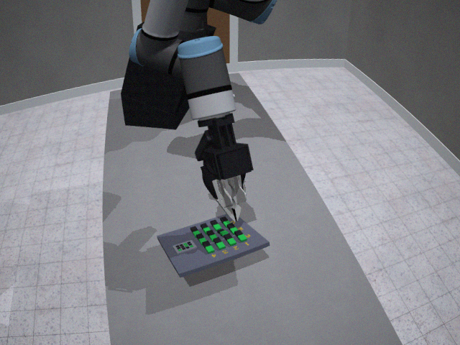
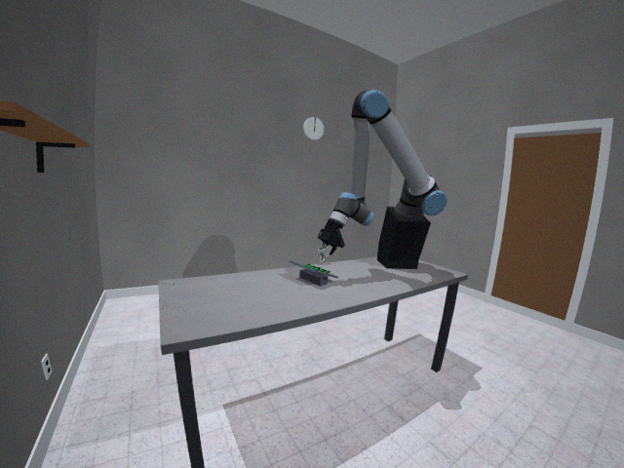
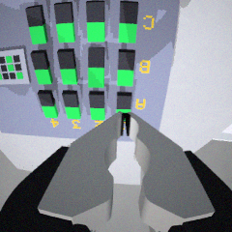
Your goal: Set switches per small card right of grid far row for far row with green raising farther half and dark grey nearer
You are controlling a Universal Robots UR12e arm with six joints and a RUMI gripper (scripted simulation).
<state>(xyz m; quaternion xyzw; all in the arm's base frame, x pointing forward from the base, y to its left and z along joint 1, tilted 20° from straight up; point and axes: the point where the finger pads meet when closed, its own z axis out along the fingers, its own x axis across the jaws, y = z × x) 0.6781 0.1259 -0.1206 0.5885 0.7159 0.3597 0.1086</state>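
A grey-blue switch panel (image 1: 213,245) lies on the table and also shows in the wrist view (image 3: 92,68). It holds three rows of rocker switches marked A, B, C, with columns numbered in yellow. Each switch has a green half and a dark grey half. The small card (image 1: 184,246) sits on the panel beside the grid and shows at the left of the wrist view (image 3: 12,67). My gripper (image 1: 234,217) is shut and empty, fingers pointing down. In the wrist view its tips (image 3: 125,123) are at the green half of switch A1 (image 3: 124,102). I cannot tell whether they touch it.
The arm's black base block (image 1: 154,96) stands at the far end of the grey table (image 2: 302,296). The panel is small in the exterior view (image 2: 313,273). A brown door (image 2: 546,221) is at the right wall.
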